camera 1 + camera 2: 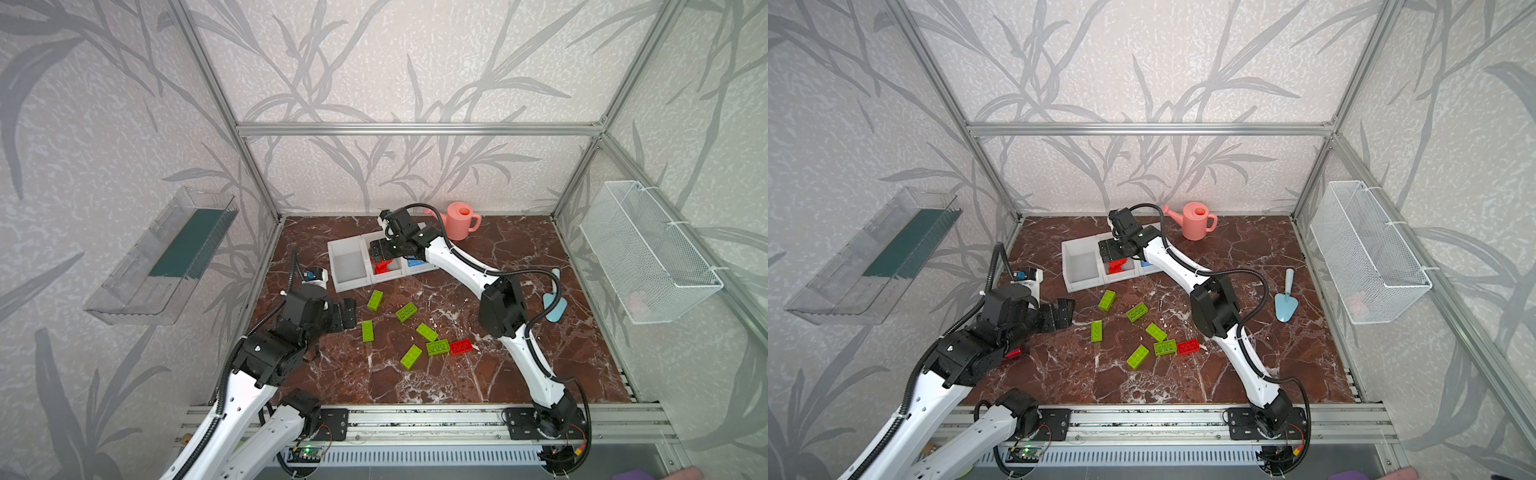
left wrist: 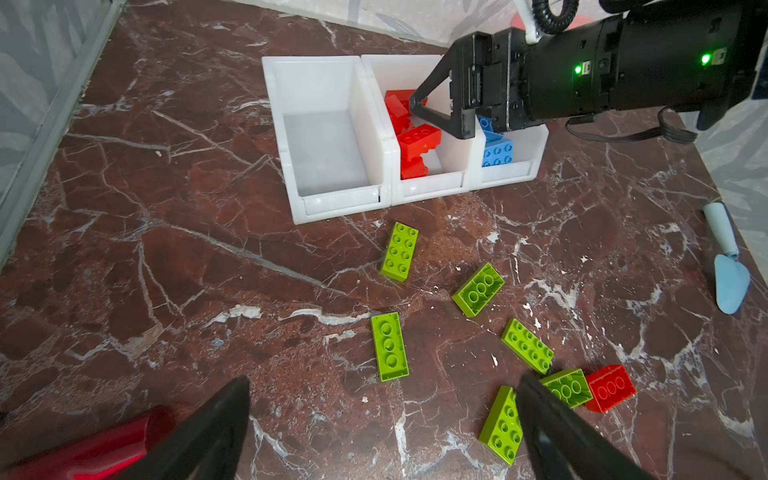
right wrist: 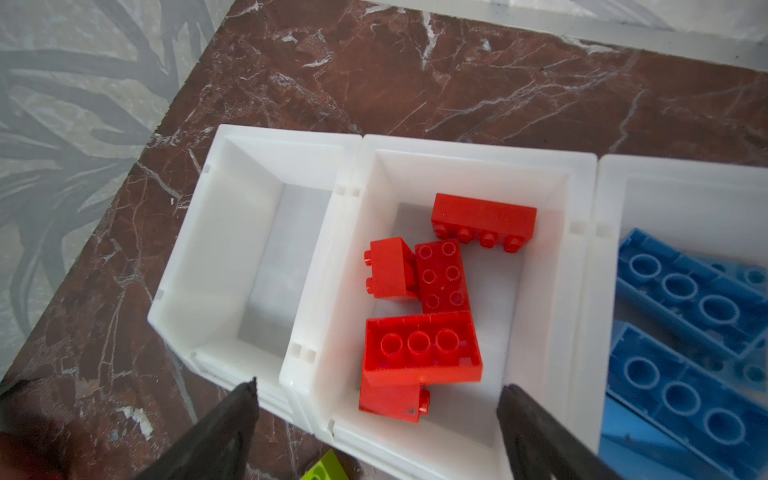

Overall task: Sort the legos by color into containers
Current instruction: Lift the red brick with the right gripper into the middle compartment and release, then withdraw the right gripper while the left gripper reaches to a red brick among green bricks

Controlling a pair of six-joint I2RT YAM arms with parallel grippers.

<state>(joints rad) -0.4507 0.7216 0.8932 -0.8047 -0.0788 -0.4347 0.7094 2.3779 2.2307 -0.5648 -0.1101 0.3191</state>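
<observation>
Both grippers open, nothing held.
Left gripper (image 1: 348,315) hangs high over the table, with six green bricks (image 1: 406,311) and a loose red brick (image 1: 460,347) well apart at its 3–4 o'clock. Farther back, right gripper (image 3: 379,385) is over the middle bin (image 3: 478,147), with red bricks (image 3: 419,353) directly beneath.

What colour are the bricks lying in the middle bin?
Red. The bricks in the middle bin show best in the right wrist view.

White arms (image 1: 457,261), black joints (image 1: 500,309), corrugated cables (image 1: 536,270)
</observation>
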